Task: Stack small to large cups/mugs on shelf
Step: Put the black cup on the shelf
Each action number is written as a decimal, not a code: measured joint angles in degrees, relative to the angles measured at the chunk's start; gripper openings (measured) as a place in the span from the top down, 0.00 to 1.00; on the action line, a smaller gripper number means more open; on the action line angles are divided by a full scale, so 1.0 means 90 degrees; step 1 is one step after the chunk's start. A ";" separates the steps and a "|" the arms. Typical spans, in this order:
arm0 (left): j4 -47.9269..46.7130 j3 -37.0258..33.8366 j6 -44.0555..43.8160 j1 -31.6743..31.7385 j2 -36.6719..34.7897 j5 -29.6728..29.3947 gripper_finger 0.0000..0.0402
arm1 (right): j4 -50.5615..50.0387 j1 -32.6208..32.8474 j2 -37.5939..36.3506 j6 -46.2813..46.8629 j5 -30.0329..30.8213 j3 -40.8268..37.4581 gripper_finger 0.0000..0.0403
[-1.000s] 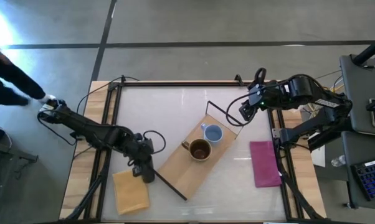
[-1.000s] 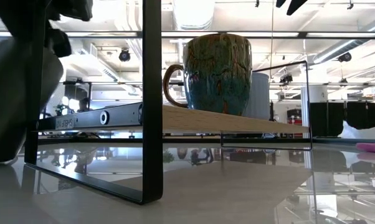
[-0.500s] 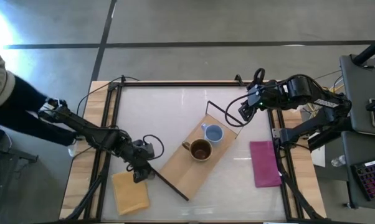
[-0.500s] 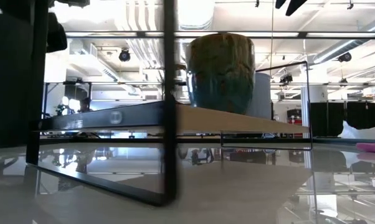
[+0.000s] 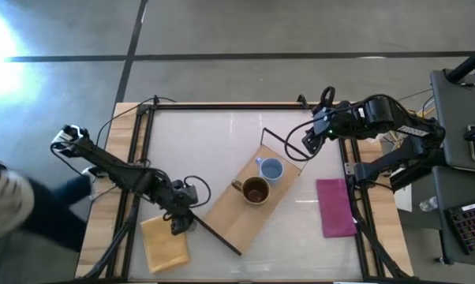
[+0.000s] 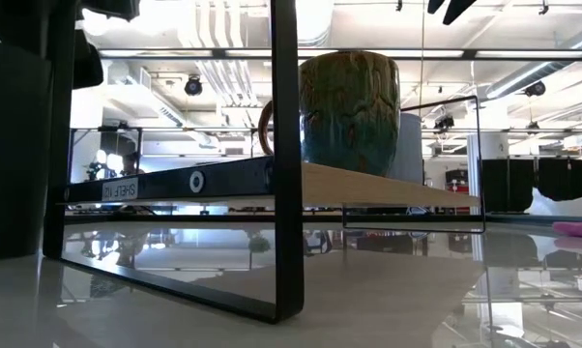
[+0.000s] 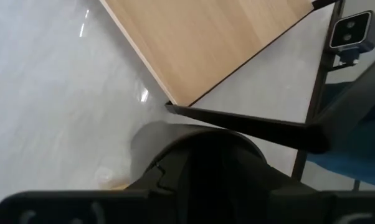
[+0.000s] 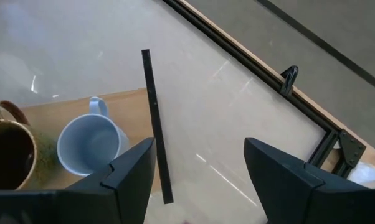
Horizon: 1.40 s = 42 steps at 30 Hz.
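The shelf (image 5: pixel 230 209) lies slantwise on the table, a tan board on black end frames. On it stand the brown mug (image 5: pixel 253 190) and, just beyond it, the light blue mug (image 5: pixel 269 169). My left gripper (image 5: pixel 178 219) is down at the shelf's near-left end, shut on the small black cup (image 7: pixel 200 155), which stands close to the shelf's black end frame (image 7: pixel 250 121). My right gripper (image 5: pixel 307 142) hangs open above the shelf's far-right end, the blue mug (image 8: pixel 88 146) below it. My left gripper has a thin part of the small black cup between its two fingers, reaching in at a slant from the table's left. The gripper itself hides the places of contact. In the low view the cup's dark side (image 6: pixel 15 145) reaches down to table level.
A yellow-tan pad (image 5: pixel 165 241) lies right beside my left gripper toward the near edge. A pink cloth (image 5: pixel 334 207) lies to the right of the shelf. Black rails run along the table's sides. A person (image 5: pixel 16 209) moves on the floor off the left edge.
My left gripper, with the black cup, has moved a little toward the near edge, beside the shelf's near-left end. That end of the shelf has slid slightly toward the table's right; its black frame shifts rightward in the low view. The right arm has kept still.
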 joint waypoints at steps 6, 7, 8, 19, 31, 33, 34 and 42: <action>-0.0066 0.0000 0.0000 0.0000 -0.0112 0.0002 0.81 | 0.0000 0.0000 0.0000 -0.0015 0.0000 0.0000 0.41; -0.0064 0.0000 0.0000 0.0000 -0.0140 0.0002 0.81 | 0.0000 0.0000 0.0000 -0.0015 0.0000 0.0000 0.41; -0.0067 0.0000 -0.0003 0.0000 -0.0166 0.0002 0.81 | 0.0000 0.0000 0.0000 -0.0015 0.0000 0.0000 0.41; -0.0195 0.0080 -0.0157 -0.0005 -0.0645 0.0022 0.81 | 0.0000 0.0000 0.0000 -0.0013 0.0000 0.0002 0.41; -0.1139 0.0020 -0.0017 0.0002 -0.1235 -0.0677 0.81 | 0.0000 -0.0002 0.0000 0.0119 -0.0002 0.0002 0.41; -0.1232 -0.0043 0.0054 0.0002 -0.1236 -0.0731 0.81 | 0.0000 0.0000 0.0000 0.0133 -0.0002 0.0002 0.41; -0.1236 -0.0080 0.0063 0.0002 -0.1204 -0.0733 0.81 | 0.0000 0.0000 0.0000 0.0142 -0.0002 0.0002 0.41; -0.1217 -0.0075 0.0075 -0.0002 -0.0757 -0.0721 0.81 | 0.0000 0.0000 0.0000 0.0250 -0.0002 0.0002 0.41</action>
